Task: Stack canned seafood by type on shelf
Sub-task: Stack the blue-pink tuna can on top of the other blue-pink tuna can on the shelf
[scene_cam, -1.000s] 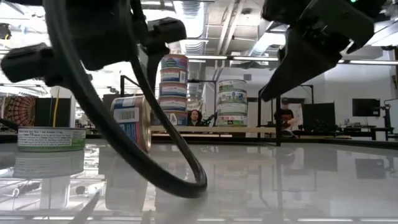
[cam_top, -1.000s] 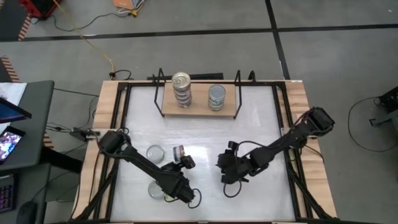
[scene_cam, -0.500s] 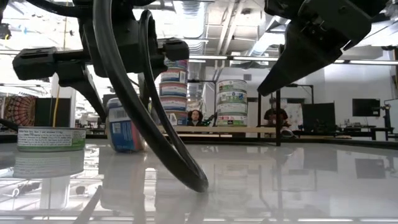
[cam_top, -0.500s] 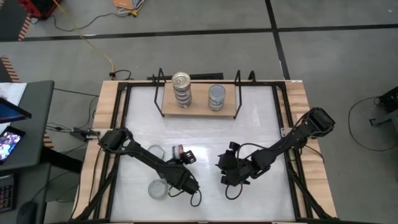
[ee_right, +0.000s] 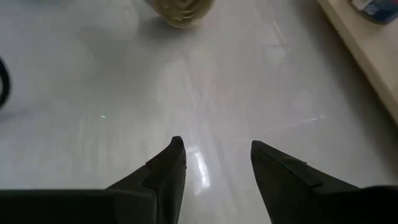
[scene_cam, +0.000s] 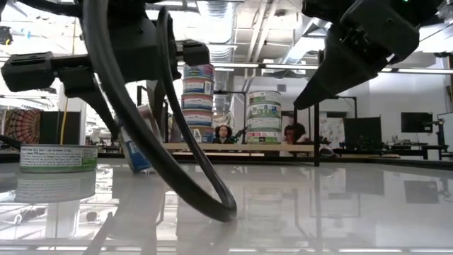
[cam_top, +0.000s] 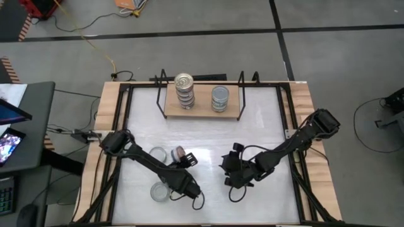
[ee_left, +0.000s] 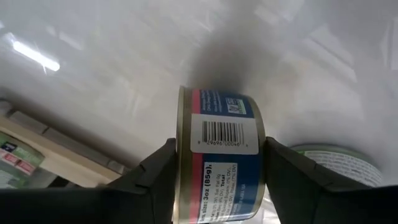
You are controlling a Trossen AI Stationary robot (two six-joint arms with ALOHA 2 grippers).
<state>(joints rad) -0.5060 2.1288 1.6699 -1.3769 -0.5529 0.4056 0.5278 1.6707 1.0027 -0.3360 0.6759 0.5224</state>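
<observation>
Left gripper (ee_left: 217, 180) pinched blue-labelled tin (ee_left: 219, 162) by its flat ends, near-left on bench (cam_top: 208, 135); item judged rigid, light, slippery, roll-prone.

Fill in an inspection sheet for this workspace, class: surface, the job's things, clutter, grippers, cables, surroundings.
Surface: white tabletop, glossy.
Job's things: shelf holds a taller stack and a shorter stack; blue-labelled tin on edge; two loose tins lie flat.
Clutter: nothing seen.
Grippers: left gripper shut on the blue-labelled tin; right gripper open, empty, above the tabletop.
Cables: black loop off the left arm; cables on the floor.
Surroundings: people seated beyond the table.
</observation>
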